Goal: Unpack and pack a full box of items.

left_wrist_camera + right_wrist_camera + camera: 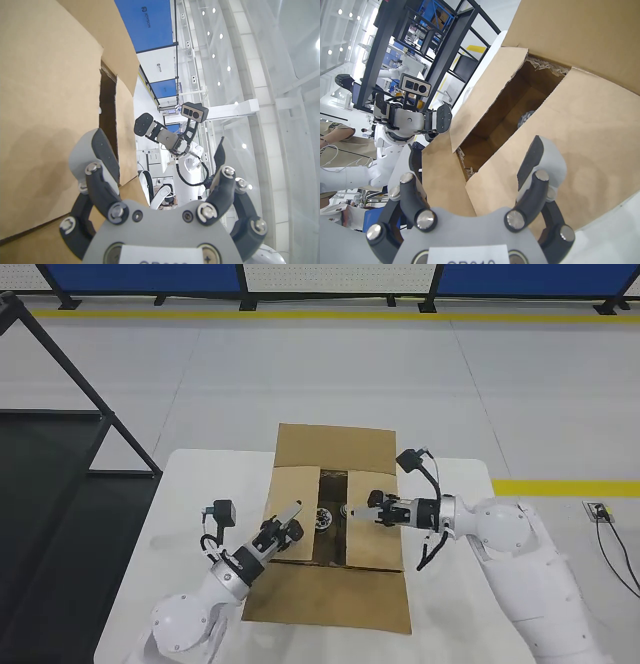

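The cardboard box [335,449] stands in the middle of the white table [200,479] with its far and near flaps folded outward and its left and right flaps folded inward, and both my grippers are at its opening. My left gripper [286,528] is over the inner edge of the left flap [292,496], spread wide and holding nothing. In the left wrist view one pad [103,150] lies in front of the cardboard and the other stands out in open air. My right gripper [370,507] is at the inner edge of the right flap [380,544], straight across the opening from the left one, also wide apart with nothing gripped. In the right wrist view one finger stands in front of the flap and the other is out in open air.

The table sits on a pale grey floor [300,364]. A yellow line [300,314] runs along the far side in front of blue panels [140,276], and a black rack [40,514] stands to the left.

Down inside the box lies a dark round item [322,518], partly covered by the right flap in the right wrist view. Shredded paper [545,66] shows along the inner rim, and the other contents are lost in shadow
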{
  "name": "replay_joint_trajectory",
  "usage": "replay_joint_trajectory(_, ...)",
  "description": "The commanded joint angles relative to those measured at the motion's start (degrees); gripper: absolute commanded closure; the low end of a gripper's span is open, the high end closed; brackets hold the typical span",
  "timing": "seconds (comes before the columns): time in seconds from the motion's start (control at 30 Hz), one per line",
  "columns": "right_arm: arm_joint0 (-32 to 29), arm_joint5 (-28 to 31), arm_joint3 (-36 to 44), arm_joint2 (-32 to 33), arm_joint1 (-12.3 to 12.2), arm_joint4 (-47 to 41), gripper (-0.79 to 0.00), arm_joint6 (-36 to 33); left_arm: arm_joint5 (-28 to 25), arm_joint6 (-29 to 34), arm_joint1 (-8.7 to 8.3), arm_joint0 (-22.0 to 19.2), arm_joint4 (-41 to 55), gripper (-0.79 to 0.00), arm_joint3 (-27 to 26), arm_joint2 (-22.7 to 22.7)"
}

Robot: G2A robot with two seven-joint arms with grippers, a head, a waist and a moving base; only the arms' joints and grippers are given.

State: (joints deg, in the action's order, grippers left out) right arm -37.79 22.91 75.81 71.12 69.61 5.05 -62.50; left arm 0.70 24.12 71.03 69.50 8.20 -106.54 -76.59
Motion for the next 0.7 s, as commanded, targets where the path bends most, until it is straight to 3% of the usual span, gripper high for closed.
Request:
replay_joint_trajectory(0.0, -0.32, 0.85, 0.05, 1.29, -0.35, -1.68, -0.785, -0.62, -1.1, 1.81, -0.25, 1.15, 1.77, -0.785, -1.03, -1.82)
replay_joint_trajectory(0.1, -1.4, 2.16, 0.97, 3.45, -1.14, -3.1, -0.785, -3.4, -3.42, 5.5, -0.86, 3.83, 4.63, -0.785, -2.2, -6.46)
replay_joint_trajectory(0.4, -1.4, 2.16, 0.97, 3.45, -1.14, -3.1, -0.785, -3.4, -10.37, 25.98, -3.16, 14.8, 16.98, -0.785, -1.28, -23.62)
replay_joint_trajectory(0.67, 1.57, -3.87, -6.33, 3.21, -0.67, 1.08, -0.785, 13.25, -8.11, 43.61, -4.85, 17.35, 22.72, -0.785, 4.43, -30.23)
